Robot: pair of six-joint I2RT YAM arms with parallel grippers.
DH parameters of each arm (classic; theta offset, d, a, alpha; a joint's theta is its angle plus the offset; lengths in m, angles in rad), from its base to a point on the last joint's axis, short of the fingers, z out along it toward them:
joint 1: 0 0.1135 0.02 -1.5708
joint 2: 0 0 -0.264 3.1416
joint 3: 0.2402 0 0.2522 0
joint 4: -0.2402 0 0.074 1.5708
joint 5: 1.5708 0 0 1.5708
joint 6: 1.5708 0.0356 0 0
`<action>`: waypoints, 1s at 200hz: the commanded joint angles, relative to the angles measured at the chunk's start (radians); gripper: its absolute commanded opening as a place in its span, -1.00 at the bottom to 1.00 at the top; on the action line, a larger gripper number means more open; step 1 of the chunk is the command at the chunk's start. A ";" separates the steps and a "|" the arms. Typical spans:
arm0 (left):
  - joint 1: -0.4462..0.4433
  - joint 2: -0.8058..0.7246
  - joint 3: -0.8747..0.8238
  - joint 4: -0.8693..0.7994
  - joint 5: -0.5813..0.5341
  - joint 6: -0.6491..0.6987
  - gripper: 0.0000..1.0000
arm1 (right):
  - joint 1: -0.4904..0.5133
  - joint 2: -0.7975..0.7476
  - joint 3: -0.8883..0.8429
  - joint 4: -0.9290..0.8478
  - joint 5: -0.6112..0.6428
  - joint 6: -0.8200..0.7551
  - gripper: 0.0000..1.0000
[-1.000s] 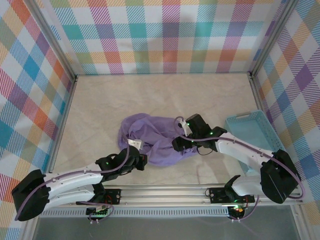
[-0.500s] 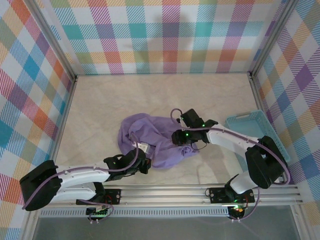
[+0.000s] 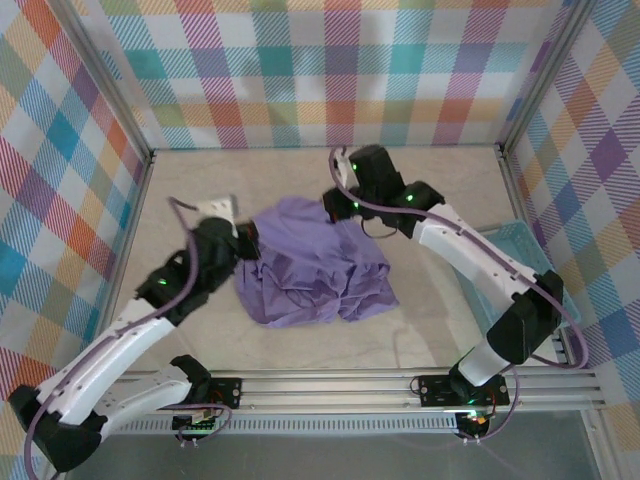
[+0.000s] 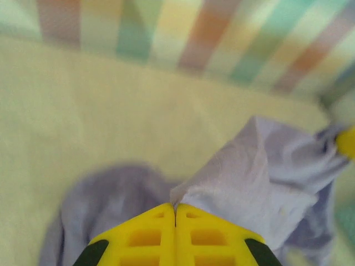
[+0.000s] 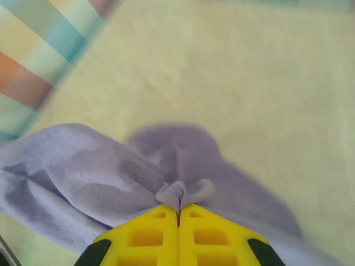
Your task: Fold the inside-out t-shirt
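Fabric is pinched in the fully closed jaws of left gripper [image 4: 175,206] and right gripper [image 5: 178,208] along the far edge of the t-shirt [image 3: 315,265]; I reckon this is to spread it flat.

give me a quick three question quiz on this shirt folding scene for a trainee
1. True or false: the right gripper is shut on a pinch of the lavender-purple thin-fabric t-shirt.
2. Where does the light blue plastic basket sit? A: on top of the t-shirt. B: at the right edge of the table, apart from the t-shirt. C: at the left wall.
3. Fill the blank: the left gripper is shut on the ____.

Key: 1 true; 2 B; 3 t-shirt.
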 commanded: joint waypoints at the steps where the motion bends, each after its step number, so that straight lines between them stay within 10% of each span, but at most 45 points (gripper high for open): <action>1: 0.016 -0.042 0.190 -0.117 0.012 0.144 -1.00 | 0.026 -0.051 0.096 -0.015 0.042 -0.084 -1.00; 44: -0.022 -0.092 0.015 -0.047 0.333 0.112 -1.00 | 0.022 -0.242 -0.217 0.084 0.148 -0.107 -1.00; 102: -0.229 -0.112 -0.458 0.263 0.383 -0.089 -1.00 | -0.026 -0.295 -0.663 0.174 0.027 -0.022 -0.86; 200: -0.238 -0.074 -0.549 0.333 0.419 -0.097 -1.00 | 0.121 -0.490 -0.771 0.119 0.002 -0.136 0.08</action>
